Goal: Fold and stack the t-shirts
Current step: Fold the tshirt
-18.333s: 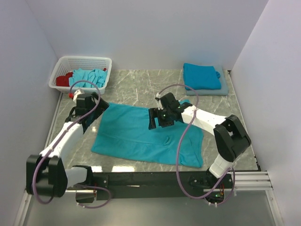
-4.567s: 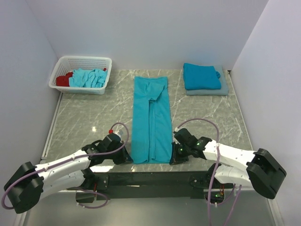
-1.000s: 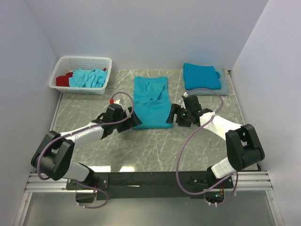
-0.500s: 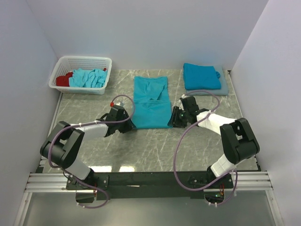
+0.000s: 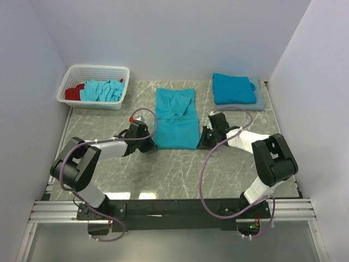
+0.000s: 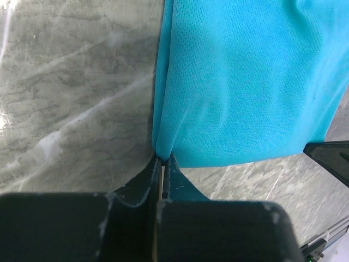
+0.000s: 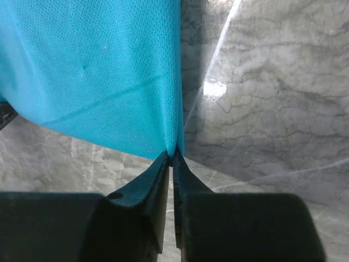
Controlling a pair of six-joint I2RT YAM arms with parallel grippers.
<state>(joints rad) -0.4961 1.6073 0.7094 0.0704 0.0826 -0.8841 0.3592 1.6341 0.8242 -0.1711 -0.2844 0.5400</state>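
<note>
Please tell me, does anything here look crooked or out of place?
Nothing is spilled or damaged. On the t-shirt that the left gripper and right gripper pinch at its near corners, a flap at the far right lies slanted. On the folded stack at the far right, a bit of cloth pokes out past the right edge.

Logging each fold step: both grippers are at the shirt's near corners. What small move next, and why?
Probably raise both corners together: the left gripper and right gripper are each shut on a near corner of the flat, folded t-shirt, ready for another fold.
</note>
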